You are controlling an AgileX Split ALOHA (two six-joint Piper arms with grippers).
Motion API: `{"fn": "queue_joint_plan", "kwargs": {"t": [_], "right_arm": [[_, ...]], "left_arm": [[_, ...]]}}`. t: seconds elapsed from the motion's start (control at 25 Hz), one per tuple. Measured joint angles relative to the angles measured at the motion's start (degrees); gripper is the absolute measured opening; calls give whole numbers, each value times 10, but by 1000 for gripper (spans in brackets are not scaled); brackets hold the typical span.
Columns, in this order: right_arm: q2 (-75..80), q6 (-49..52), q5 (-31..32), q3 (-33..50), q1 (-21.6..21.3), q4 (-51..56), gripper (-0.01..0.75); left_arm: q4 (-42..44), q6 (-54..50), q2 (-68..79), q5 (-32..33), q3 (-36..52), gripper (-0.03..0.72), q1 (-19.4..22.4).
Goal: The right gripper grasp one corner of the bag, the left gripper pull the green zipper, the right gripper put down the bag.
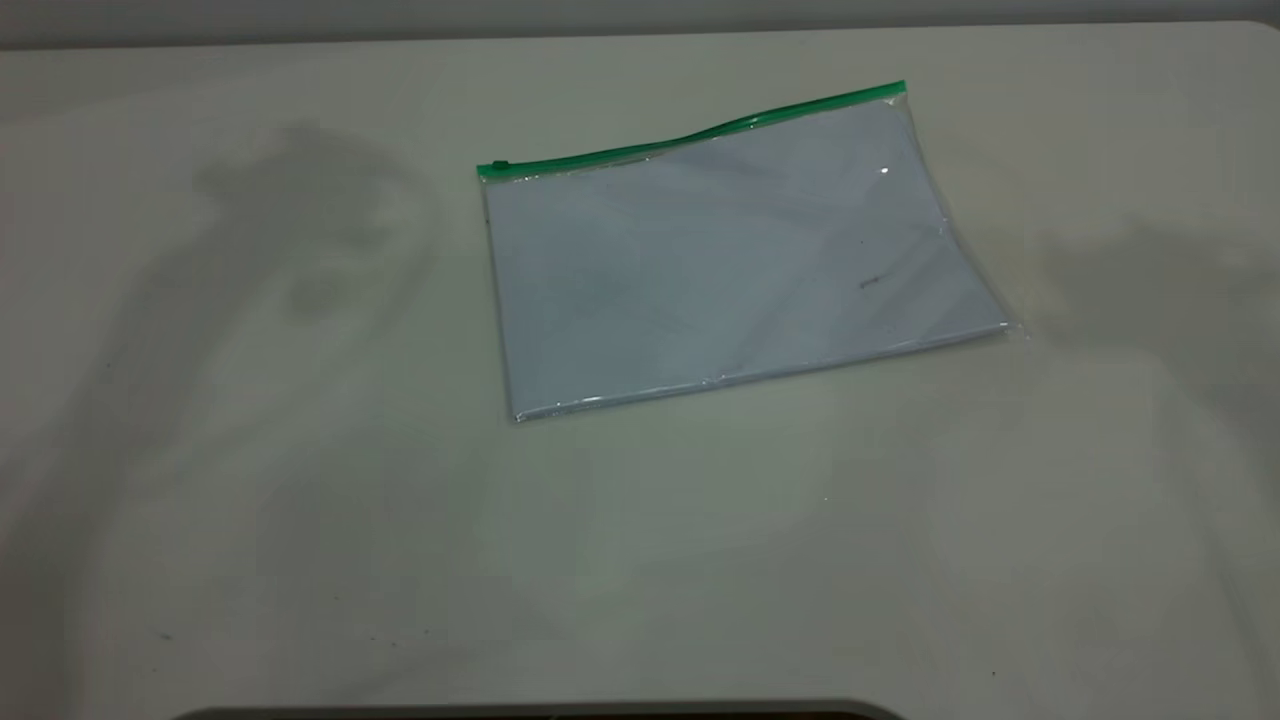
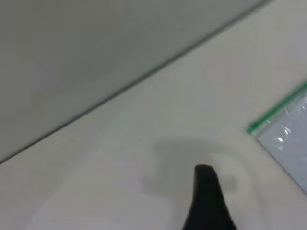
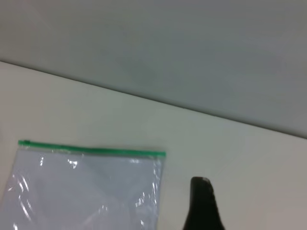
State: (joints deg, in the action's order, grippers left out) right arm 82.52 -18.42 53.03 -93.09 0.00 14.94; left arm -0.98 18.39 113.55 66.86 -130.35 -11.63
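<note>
The bag [image 1: 730,260], a flat clear pale-blue pouch, lies on the table right of centre. The green zipper [image 1: 690,137] runs along its far edge, with the small slider tab [image 1: 499,166] at the left end. The corner [image 1: 900,90] at the right end lies flat and free. Neither gripper shows in the exterior view. In the right wrist view, a black part of my right gripper [image 3: 204,206] hovers over bare table beside the bag [image 3: 86,191], near its green-tipped corner [image 3: 162,154]. My left gripper [image 2: 207,201] hangs over bare table, apart from the zipper [image 2: 278,112].
The pale table [image 1: 300,500] ends at a far edge [image 1: 640,35] just behind the bag. Soft arm shadows [image 1: 300,230] fall on the table left and right of the bag. A dark rim [image 1: 540,712] shows at the near edge.
</note>
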Motion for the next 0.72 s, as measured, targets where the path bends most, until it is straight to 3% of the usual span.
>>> {"fn": "queue_joint_plan", "kwargs": {"t": [0.32, 0.72], "right_arm": [[-128, 22, 112, 17, 0, -20, 584], [-330, 15, 92, 243, 0, -8, 582]], "left_arm": [[17, -99, -112, 0, 25, 586, 0], [17, -143, -366, 0, 319, 586, 0]]}}
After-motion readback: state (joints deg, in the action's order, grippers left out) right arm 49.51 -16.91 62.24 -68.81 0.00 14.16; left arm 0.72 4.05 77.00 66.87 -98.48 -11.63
